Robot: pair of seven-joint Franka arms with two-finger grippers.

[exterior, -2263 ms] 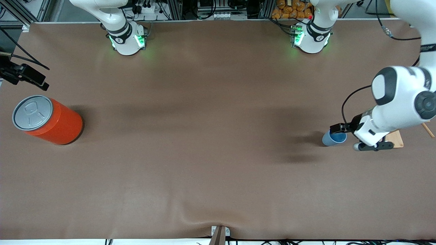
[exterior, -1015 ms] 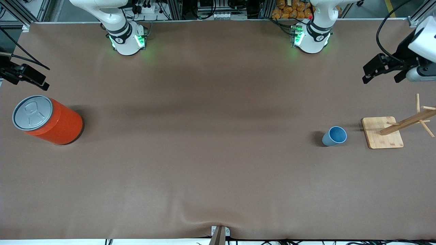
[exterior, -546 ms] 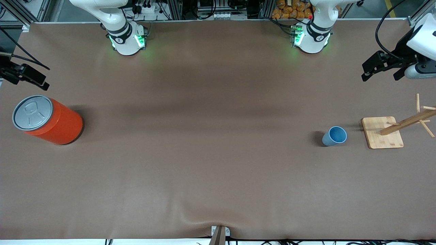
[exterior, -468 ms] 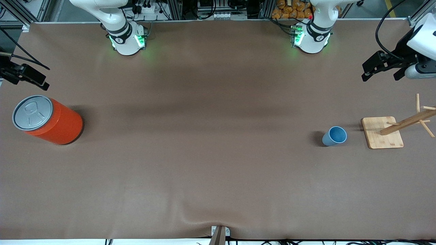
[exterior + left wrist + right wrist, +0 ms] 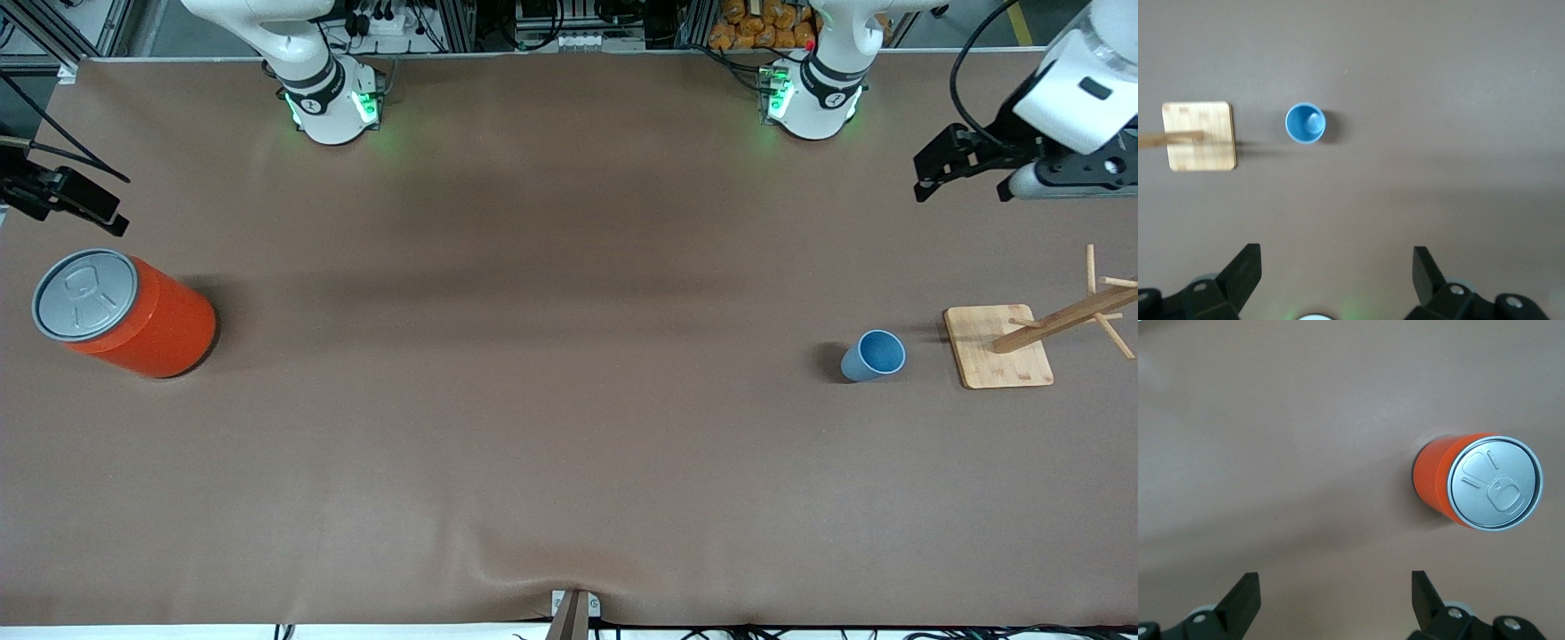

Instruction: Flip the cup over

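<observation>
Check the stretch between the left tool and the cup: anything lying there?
Nothing: the left wrist view shows bare brown table between the open left tool and the upright cup.

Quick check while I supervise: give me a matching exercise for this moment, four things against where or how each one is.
Things:
1. cup
2. orange can
3. wooden rack
4. left gripper

States:
A. open, holding nothing, up over the table at the left arm's end
B. upright, grey lid on top, at the right arm's end
C. square base with a pegged post, beside the cup
D. upright, mouth up, free on the table

Pairs: 1-D, 2-B, 3-C, 4-A
</observation>
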